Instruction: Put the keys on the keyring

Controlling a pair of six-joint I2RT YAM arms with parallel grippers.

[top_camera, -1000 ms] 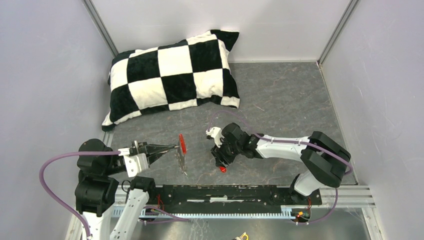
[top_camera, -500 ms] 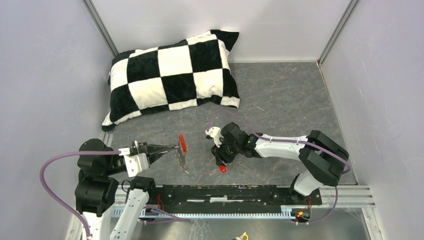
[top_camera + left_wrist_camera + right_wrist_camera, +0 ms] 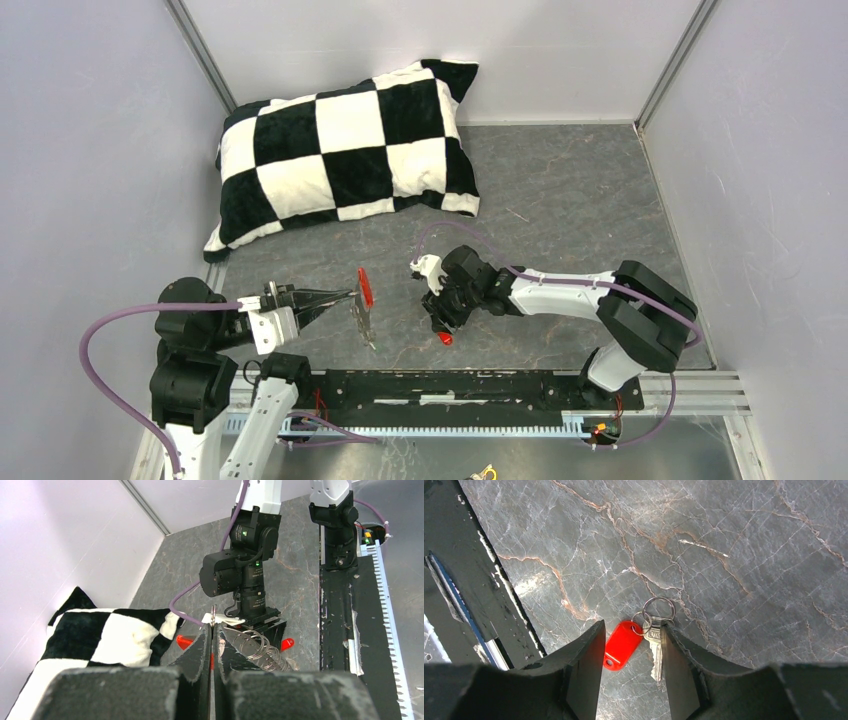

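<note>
Keyring (image 3: 362, 318): up off the bench (image 3: 734, 545), hung from the L fingers (image 3: 197, 655). Red fob (image 3: 366, 286) on top, silvery chain dangling below.
Why held so: judged, it is lifted clear and turned toward the R arm so the ring end is free for threading.
L fingers: pressed together, clamped on the keyring's thin metal ring (image 3: 213, 615). A wire coil (image 3: 260, 652) shows just past the tips in the L wrist view.
Keys (image 3: 644, 637): flat on the bench near the front rail, to the R of the keyring and well apart from it. Silver key (image 3: 655, 652) + red tag (image 3: 622, 645), joined by small rings (image 3: 659, 609). No green-headed key seen in any view.
R fingers (image 3: 584, 665): apart, partway open, pointing down at the bench, one each side of the keys. Tag sits at the inner edge of one, key blade at the inner edge of the other. Contact w/ either can't be told. Nothing held.
Why R is so: the straddle reads as a pre-grasp, lined up so closing would pinch tag + key together.
Step (judged): pick-up of the keys not yet done, threading not begun.
Risk (judged): the keys are thin and lie flat, so the fingers may skid over them or catch only the tag.
</note>
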